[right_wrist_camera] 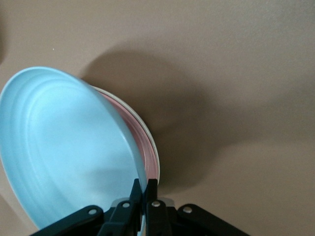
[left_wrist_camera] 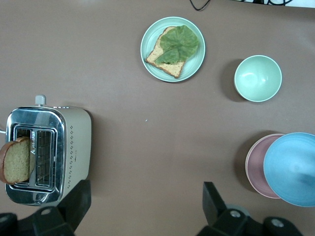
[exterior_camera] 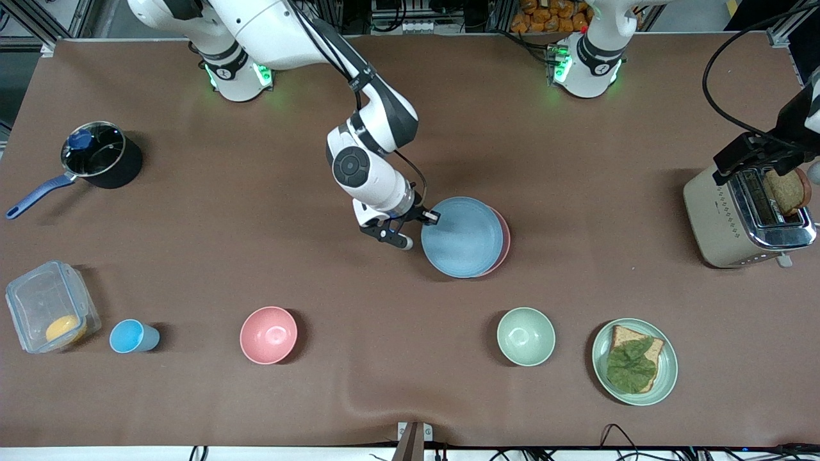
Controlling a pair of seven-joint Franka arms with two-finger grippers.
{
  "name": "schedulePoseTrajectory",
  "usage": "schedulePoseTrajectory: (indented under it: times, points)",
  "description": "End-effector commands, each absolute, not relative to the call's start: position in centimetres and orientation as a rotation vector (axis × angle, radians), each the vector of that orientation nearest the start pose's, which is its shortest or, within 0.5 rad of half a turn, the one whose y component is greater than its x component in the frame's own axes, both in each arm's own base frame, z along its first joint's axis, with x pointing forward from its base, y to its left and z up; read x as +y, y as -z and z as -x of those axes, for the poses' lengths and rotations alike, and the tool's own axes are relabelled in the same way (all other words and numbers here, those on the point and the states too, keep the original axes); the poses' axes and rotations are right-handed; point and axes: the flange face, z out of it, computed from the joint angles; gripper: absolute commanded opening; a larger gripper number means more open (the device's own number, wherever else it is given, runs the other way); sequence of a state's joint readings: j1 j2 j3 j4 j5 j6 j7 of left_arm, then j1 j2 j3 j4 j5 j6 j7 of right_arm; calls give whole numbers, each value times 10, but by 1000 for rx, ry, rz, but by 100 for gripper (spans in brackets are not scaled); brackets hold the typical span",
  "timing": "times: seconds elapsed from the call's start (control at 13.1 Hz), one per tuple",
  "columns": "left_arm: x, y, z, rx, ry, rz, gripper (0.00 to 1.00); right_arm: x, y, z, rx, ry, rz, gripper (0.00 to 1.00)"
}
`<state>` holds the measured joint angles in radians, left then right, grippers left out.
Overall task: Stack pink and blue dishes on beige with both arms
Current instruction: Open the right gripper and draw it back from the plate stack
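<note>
Now right tool (exterior_camera: 419, 227) pinching blue plate (exterior_camera: 462, 237) by its rim, tilted over pink plate (exterior_camera: 504, 238), offset toward the right arm's end. Beige plate (right_wrist_camera: 153, 147) underneath, mid-counter. Left tool (left_wrist_camera: 142, 209) spread wide, waiting above toaster (exterior_camera: 743, 214).

Front view: high, across the table (exterior_camera: 256, 211), facing both robot bases, whole scene. Left wrist view: high, looking down over toaster (left_wrist_camera: 47, 155). Right wrist view: close on blue plate (right_wrist_camera: 69, 147). All three share that blue plate.
</note>
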<state>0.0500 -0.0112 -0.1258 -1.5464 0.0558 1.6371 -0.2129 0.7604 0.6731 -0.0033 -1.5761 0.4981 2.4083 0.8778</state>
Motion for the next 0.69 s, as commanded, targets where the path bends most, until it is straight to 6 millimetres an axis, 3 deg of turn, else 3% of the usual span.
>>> schedulePoseTrajectory:
  times: [0.0, 0.15, 0.31, 0.46, 0.61]
  points:
    - [-53, -655, -549, -157, 162, 3111, 100, 504, -271, -522, 651, -211, 2674, 100]
    - [-67, -663, -541, -124, 179, 3111, 100, 491, -283, -533, 652, -193, 2672, 100]
    - [-67, -662, -534, -126, 118, 3106, 100, 454, -306, -556, 620, -185, 2733, 100]
    - [-64, -662, -534, -133, 111, 3105, 100, 396, -329, -584, 429, -161, 2865, 100]
    - [-61, -667, -528, -146, 109, 3102, 100, 318, -338, -615, 241, -217, 2928, 100]
